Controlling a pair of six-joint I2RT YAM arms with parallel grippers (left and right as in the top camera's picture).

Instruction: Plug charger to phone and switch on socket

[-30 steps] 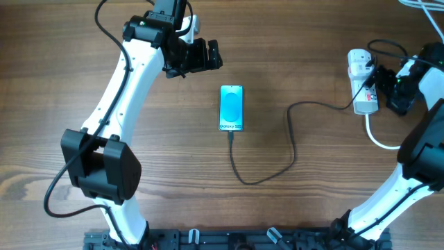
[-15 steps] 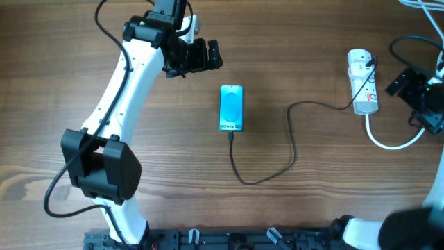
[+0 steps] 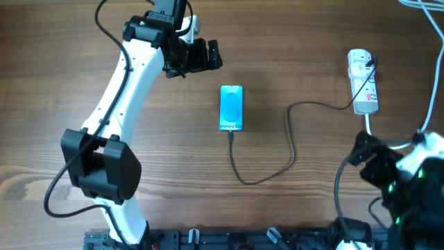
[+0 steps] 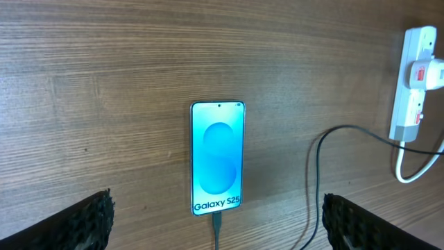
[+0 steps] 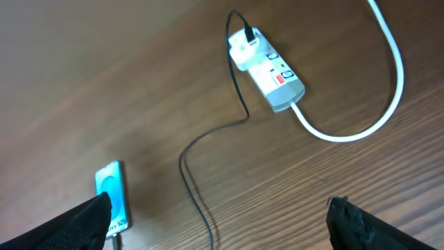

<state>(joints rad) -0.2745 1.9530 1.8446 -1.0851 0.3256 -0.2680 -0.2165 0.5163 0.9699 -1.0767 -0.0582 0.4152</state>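
Right gripper (image 5: 222,223) withdrawn well clear of socket (image 3: 363,82), jaws apart; left gripper (image 4: 215,221) jaws apart above phone (image 3: 232,107). Charger (image 3: 291,142) looks plugged in; whether power is on, unclear. Task probably finished.

Left arm (image 3: 132,76): white links, black joints, loose black cable (image 3: 46,198) alongside. Right arm (image 3: 402,173): black, blurred, small green lights (image 3: 390,186). Fingers (image 4: 83,222) black, rough-textured.

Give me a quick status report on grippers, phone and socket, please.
Left gripper, right gripper open, empty. Charger in phone. Socket switch state unclear. Nothing in the way.
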